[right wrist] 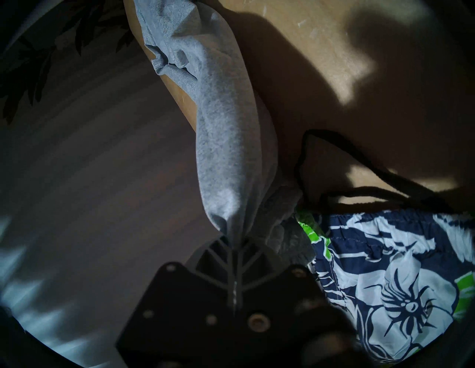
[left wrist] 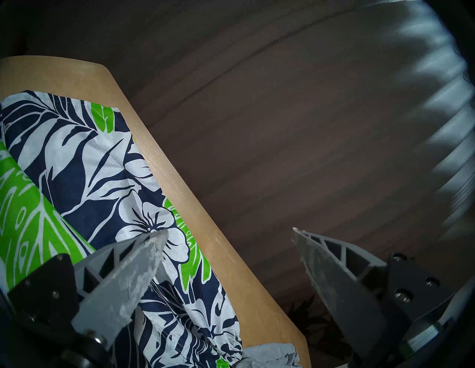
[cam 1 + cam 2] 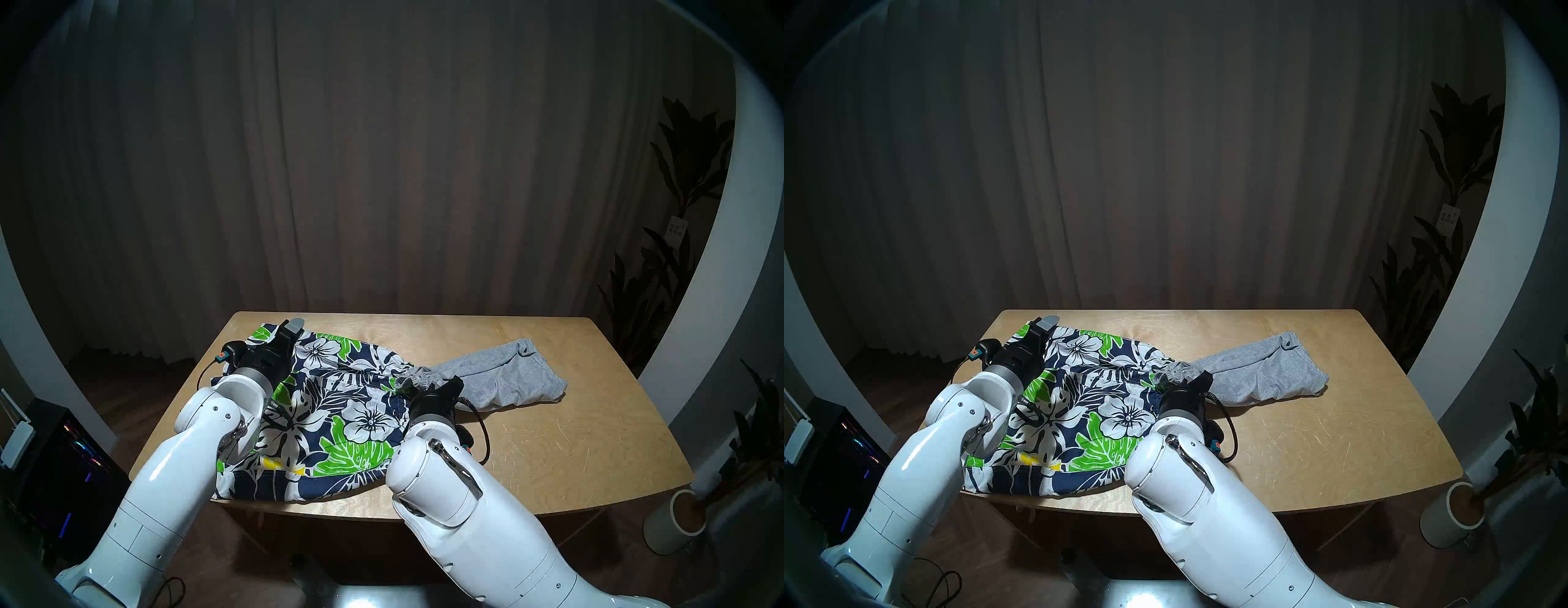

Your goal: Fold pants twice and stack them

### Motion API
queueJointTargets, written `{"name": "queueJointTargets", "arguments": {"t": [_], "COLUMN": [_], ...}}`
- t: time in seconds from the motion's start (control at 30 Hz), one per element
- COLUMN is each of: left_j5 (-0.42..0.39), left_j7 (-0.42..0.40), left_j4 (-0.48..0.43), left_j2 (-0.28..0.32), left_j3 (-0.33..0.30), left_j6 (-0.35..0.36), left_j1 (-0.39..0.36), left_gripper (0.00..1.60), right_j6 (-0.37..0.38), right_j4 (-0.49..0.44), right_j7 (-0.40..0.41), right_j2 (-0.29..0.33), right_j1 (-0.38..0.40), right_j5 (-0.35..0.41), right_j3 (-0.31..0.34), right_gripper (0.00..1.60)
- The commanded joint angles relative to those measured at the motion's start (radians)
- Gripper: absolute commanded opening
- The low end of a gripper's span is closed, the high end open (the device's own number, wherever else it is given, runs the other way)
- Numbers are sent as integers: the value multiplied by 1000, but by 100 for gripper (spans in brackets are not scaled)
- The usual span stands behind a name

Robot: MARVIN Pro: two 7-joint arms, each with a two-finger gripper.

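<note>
The floral shorts (image 3: 339, 407) lay spread over the worktop (image 3: 551, 433) from its nine o'clock side to the near edge, their hem right at that edge. The grey shorts (image 3: 500, 378) sat towards two o'clock, touching the floral waistband at the middle.

The right hand (image 1: 232, 236) was clamped tight on a bunched end of the grey shorts, cloth trailing taut from the tips. The left hand (image 2: 228, 236) hung with its fingers wide apart and nothing between them, over the floral pair's far corner at ten o'clock.

My worry was the dark drawstring (image 1: 359, 185), looped loose on the wood just beside the pinched grey cloth. A pull on the grey pair could catch it, or the overlapping waistband, and drag the floral shorts askew, perhaps off the near edge. The pinch was also on a gathered wad, so the grey pair might come up twisted and refuse a clean fold.

A white tag hung on the plant (image 3: 679, 191) at the right wall; its print was too small to read. I saw no brand on either garment
</note>
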Motion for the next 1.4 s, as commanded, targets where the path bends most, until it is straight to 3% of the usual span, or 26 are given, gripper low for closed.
{"name": "queueJointTargets", "arguments": {"t": [0.0, 0.37, 0.73, 1.37], "left_j5": [3, 14, 38, 93], "left_j7": [-9, 1, 20, 83], "left_j4": [-27, -34, -18, 34], "left_j2": [-4, -17, -48, -129], "left_j3": [5, 38, 102, 206], "left_j6": [2, 5, 16, 28], "left_j1": [-18, -46, -106, -205], "left_gripper": [160, 160, 160, 160], "right_j6": [-7, 3, 18, 108], "right_j4": [-61, -131, -154, -154], "right_j7": [46, 183, 273, 259], "right_j2": [-49, -75, -123, -152], "right_j1": [18, 27, 26, 0], "right_j5": [142, 332, 332, 332], "right_j3": [63, 124, 260, 486], "right_gripper": [0, 0, 0, 0]}}
